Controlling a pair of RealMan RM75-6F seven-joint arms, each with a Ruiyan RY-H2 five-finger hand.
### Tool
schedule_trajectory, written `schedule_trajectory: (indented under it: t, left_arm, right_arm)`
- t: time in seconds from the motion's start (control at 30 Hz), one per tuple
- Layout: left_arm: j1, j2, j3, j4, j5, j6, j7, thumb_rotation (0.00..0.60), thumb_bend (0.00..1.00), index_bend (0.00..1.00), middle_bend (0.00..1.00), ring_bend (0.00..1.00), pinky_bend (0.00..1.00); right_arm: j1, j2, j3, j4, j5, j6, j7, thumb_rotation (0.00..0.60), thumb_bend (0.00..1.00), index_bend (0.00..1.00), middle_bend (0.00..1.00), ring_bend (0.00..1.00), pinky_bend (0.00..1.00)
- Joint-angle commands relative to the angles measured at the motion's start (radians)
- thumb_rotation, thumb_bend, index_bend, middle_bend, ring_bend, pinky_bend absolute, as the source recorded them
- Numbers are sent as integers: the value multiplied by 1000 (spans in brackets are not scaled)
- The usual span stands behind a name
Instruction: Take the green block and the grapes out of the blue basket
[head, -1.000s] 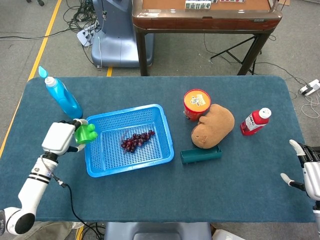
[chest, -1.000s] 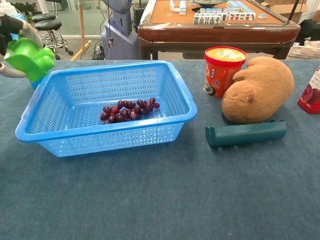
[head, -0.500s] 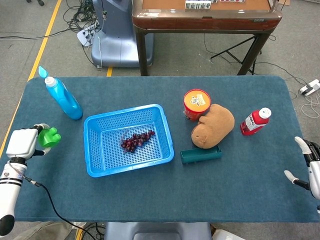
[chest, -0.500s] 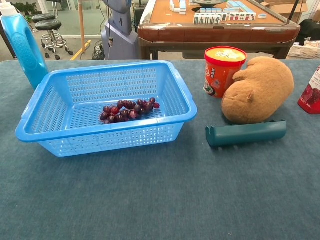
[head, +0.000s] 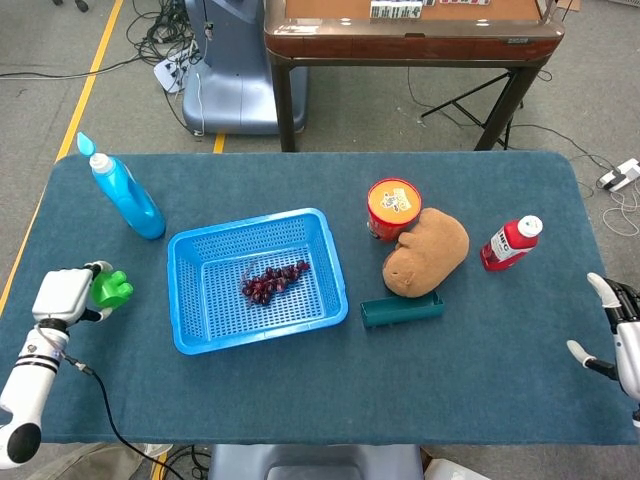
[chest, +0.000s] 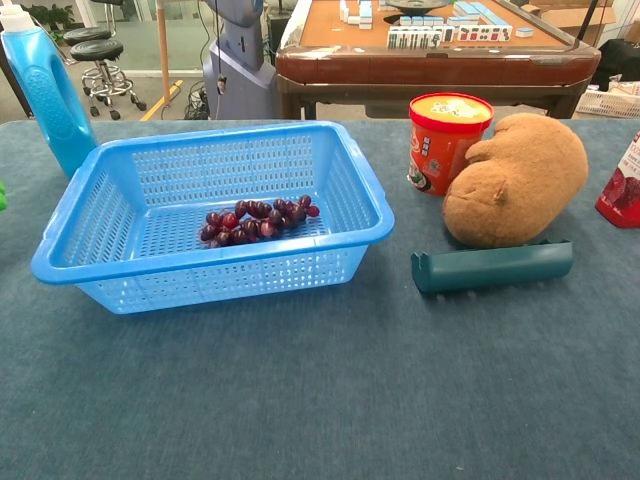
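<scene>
My left hand (head: 65, 296) holds the green block (head: 110, 290) low over the table, well left of the blue basket (head: 190, 340). A sliver of the green block (chest: 2, 195) shows at the left edge of the chest view. A bunch of dark purple grapes (head: 272, 282) lies in the middle of the basket (chest: 360, 180); the same grapes (chest: 255, 221) show in the chest view. My right hand (head: 622, 335) is at the table's right edge with fingers apart and nothing in it.
A blue spray bottle (head: 125, 195) stands behind the left hand. Right of the basket are a red-lidded tub (head: 393, 208), a brown plush animal (head: 428, 252), a dark teal tray piece (head: 402, 309) and a red bottle (head: 512, 243).
My left hand carried the green block from the basket's left rim out to the left, then drifted slightly down and right. The right hand barely moved.
</scene>
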Motion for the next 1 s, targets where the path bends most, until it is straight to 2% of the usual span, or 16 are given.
schedule_trajectory:
  t: [0.03, 0.17, 0.33, 0.43, 0.8, 1.0]
  left_arm:
    - [-8, -13, -9, -2, 4, -1, 12, 600, 248, 313, 461, 404, 345]
    - [-19, -32, -14, -1, -4, -11, 39, 600, 246, 260, 389, 362, 333]
    - [-25, -33, -22, -27, -17, -12, 56, 600, 245, 53, 159, 186, 281]
    - [-14, -26, -28, -45, -6, 11, 47, 600, 244, 0, 77, 124, 260]
    - [68, 6, -27, -103, 54, 157, 24, 600, 243, 0, 61, 112, 239]
    - [143, 17, -9, -124, 116, 248, -29, 600, 243, 0, 61, 112, 239]
  right_arm:
    - [-2, 0, 0, 2, 2, 0, 2, 600, 108, 110, 174, 170, 266]
    - [-4, -1, -2, 6, 3, 0, 8, 600, 108, 110, 175, 170, 266]
    - [-8, 1, -2, 9, 7, 5, 13, 600, 108, 110, 175, 170, 266]
    - [-8, 4, 0, 9, 8, 5, 15, 600, 108, 110, 175, 170, 266]
    - [21, 16, -7, -12, -23, -33, 1, 600, 108, 110, 175, 170, 279]
    - [70, 32, -28, -39, -93, -94, 11, 600, 117, 110, 179, 174, 283]
